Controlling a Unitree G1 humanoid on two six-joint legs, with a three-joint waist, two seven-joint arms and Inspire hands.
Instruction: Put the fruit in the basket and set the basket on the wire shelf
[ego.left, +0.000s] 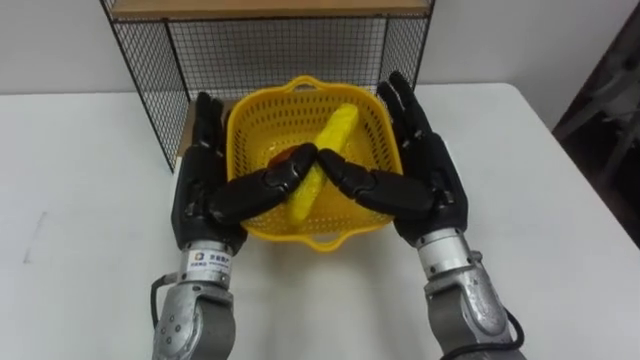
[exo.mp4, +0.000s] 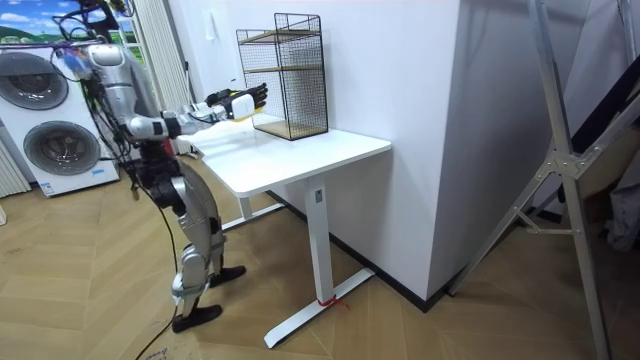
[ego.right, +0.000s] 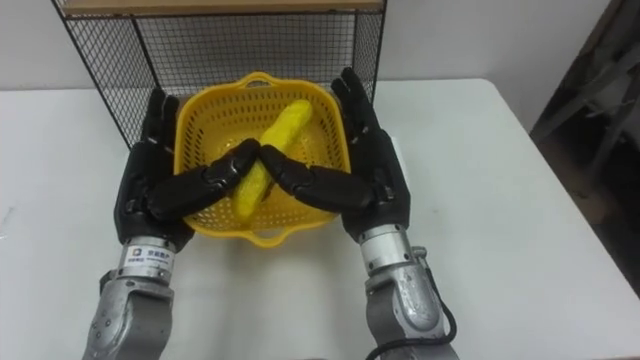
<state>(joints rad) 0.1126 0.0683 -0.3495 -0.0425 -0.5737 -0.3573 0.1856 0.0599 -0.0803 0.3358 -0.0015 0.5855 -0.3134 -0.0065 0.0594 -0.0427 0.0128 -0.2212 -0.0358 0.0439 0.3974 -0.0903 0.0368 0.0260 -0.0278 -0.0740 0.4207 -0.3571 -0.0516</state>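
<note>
White table by wall, yellow basket just in front of wire shelf, banana inside, left hand & right hand flat against basket sides, fingers straight, thumbs over rim.

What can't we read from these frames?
- Reddish item in the yellow plastic basket: eye views, mostly under the left hand's thumb.
- Black wire shelf: top cut off by the eye views' upper edge.
- Basket lifted or resting on the white table: too small in room view.
</note>
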